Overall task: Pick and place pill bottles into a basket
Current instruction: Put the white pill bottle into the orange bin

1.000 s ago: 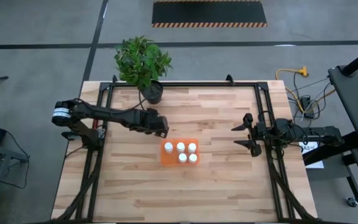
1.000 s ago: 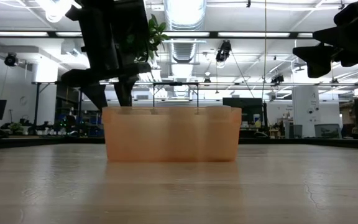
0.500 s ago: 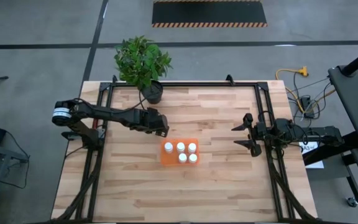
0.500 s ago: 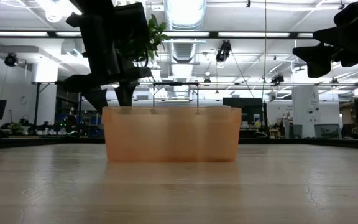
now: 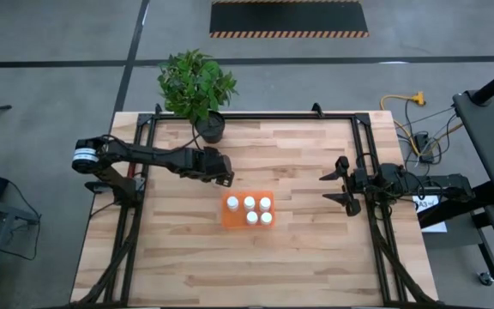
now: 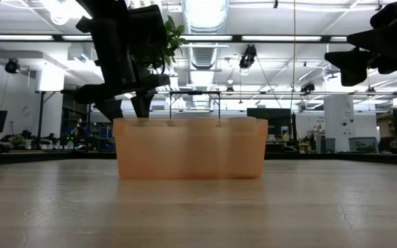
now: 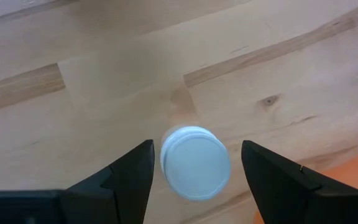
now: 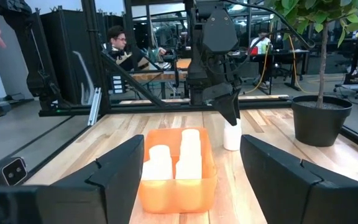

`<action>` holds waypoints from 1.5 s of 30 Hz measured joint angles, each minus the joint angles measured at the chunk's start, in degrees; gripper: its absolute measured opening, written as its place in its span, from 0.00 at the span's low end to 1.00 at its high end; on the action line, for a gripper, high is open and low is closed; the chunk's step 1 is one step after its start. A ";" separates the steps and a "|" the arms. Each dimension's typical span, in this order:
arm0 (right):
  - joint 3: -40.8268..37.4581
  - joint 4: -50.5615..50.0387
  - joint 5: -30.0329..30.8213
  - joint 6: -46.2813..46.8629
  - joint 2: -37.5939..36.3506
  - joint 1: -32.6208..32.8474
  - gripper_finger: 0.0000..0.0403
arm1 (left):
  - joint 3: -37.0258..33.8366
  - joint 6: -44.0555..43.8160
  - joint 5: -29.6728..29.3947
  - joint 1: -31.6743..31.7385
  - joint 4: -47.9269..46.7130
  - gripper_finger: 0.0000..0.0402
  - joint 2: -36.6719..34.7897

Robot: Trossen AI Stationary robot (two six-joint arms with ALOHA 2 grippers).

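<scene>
left gripper (image 7: 194,168) spread over lone bottle (image 7: 195,163) | probably just clear of basket (image 5: 230,221) rim | right gripper (image 5: 331,188) spread, well apart

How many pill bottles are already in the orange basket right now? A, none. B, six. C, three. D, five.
D: the high view shows five white caps inside the basket, while the sixth bottle stands on the table between the open fingers of the left gripper.

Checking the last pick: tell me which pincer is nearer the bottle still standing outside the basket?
Left. The left pincer hangs directly over the loose bottle, open astride it; the right pincer waits beyond the basket.
</scene>
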 joint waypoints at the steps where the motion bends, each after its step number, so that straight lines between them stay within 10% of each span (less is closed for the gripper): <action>1: 0.00 0.01 0.00 0.00 0.00 -0.02 0.63 | 0.00 0.00 0.02 0.01 -0.01 0.56 0.00; 45: 0.00 0.01 0.00 0.00 0.00 -0.02 0.62 | -0.59 1.57 4.63 0.15 4.31 0.56 4.48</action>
